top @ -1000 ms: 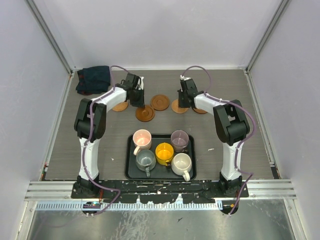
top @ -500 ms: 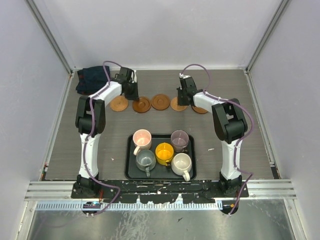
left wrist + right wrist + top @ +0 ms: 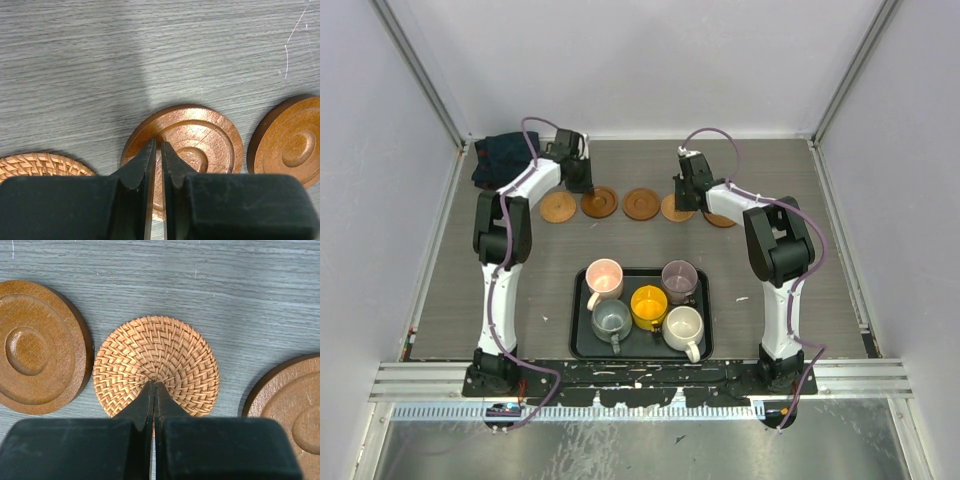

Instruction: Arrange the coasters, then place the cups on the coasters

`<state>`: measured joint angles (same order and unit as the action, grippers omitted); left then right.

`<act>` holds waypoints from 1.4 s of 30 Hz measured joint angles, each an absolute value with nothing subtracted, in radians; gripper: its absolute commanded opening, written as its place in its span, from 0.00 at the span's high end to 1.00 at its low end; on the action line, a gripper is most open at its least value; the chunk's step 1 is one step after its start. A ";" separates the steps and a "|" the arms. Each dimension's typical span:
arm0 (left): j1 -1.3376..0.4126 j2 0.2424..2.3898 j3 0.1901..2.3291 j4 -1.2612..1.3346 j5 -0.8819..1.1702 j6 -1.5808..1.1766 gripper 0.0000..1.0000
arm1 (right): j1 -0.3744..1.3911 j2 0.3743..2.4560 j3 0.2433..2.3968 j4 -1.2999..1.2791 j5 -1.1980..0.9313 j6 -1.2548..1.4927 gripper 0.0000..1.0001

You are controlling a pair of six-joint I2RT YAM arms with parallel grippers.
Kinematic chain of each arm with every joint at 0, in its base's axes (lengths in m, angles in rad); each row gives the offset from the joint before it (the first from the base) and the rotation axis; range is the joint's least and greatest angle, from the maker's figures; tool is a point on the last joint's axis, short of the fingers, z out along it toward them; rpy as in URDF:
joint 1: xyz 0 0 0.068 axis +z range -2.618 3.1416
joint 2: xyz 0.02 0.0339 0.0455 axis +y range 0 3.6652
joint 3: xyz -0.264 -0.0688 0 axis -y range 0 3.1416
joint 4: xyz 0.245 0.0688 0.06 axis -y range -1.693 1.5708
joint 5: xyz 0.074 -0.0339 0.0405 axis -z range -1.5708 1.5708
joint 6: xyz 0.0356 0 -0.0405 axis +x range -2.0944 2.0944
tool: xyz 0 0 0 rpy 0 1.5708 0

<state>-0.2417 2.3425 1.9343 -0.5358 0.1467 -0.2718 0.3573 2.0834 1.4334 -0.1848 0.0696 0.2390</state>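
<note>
Evidently you're lining up the far row: your left gripper [image 3: 155, 150], nearly closed, presses on the wooden coaster [image 3: 200, 145] inside its rim. Your right gripper [image 3: 153, 390], fully closed, presses the woven coaster [image 3: 165, 355], probably to nudge it.

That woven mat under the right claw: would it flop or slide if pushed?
Probably light: the woven coaster is thin wicker. Its tight weave lies flat, so it likely keeps its shape rather than flopping. Lying flat on the smooth tabletop, it should slide, not roll, under the shut right gripper.
</note>
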 measured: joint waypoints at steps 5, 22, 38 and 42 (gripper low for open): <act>-0.241 2.317 1.879 -0.484 0.154 -0.272 0.89 | 0.352 2.087 1.440 -0.185 0.070 0.239 0.99; -0.241 2.269 1.779 -0.407 0.189 -0.272 0.90 | 0.317 2.121 1.488 -0.187 0.072 0.234 0.99; -0.252 2.243 1.864 -0.561 0.192 -0.223 0.89 | 0.317 2.010 1.487 -0.180 0.083 0.157 0.99; -0.253 2.163 1.837 -0.574 0.197 -0.218 0.88 | 0.317 1.896 1.453 -0.167 0.117 0.156 0.99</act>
<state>-0.2531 2.1632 1.8374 -0.5739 0.1967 -0.2184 0.3168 1.8957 1.4528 -0.1665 0.1165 0.1562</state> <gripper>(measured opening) 0.116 0.031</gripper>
